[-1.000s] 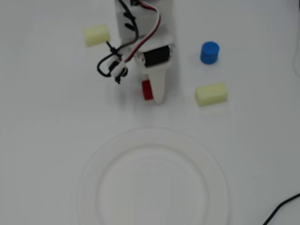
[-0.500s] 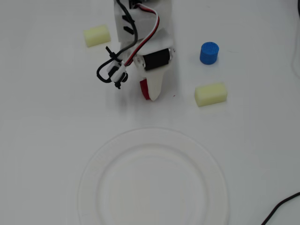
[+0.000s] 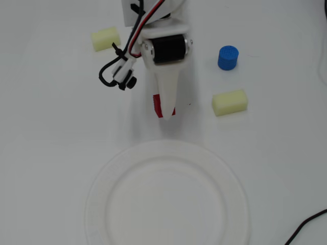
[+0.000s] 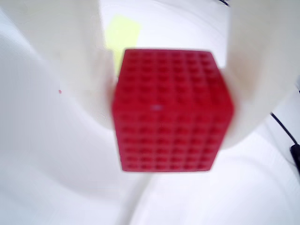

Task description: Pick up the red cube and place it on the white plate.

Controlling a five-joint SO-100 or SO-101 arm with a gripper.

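Observation:
The red cube (image 3: 157, 104) is just beyond the far rim of the white plate (image 3: 167, 148) in the overhead view, mostly hidden under my white finger. In the wrist view the red cube (image 4: 171, 110) fills the middle, with its ribbed face toward the camera. A white finger (image 4: 82, 70) presses its left side and another presses its right side. My gripper (image 3: 164, 109) (image 4: 171, 122) is shut on the cube. The cube hangs above the table. The plate holds nothing.
A blue cylinder (image 3: 228, 57) stands to the right of the arm. One pale yellow block (image 3: 230, 102) lies right of the cube, another (image 3: 106, 39) at the far left. A yellow block (image 4: 123, 35) shows behind the cube. A black cable (image 3: 306, 224) crosses the lower right corner.

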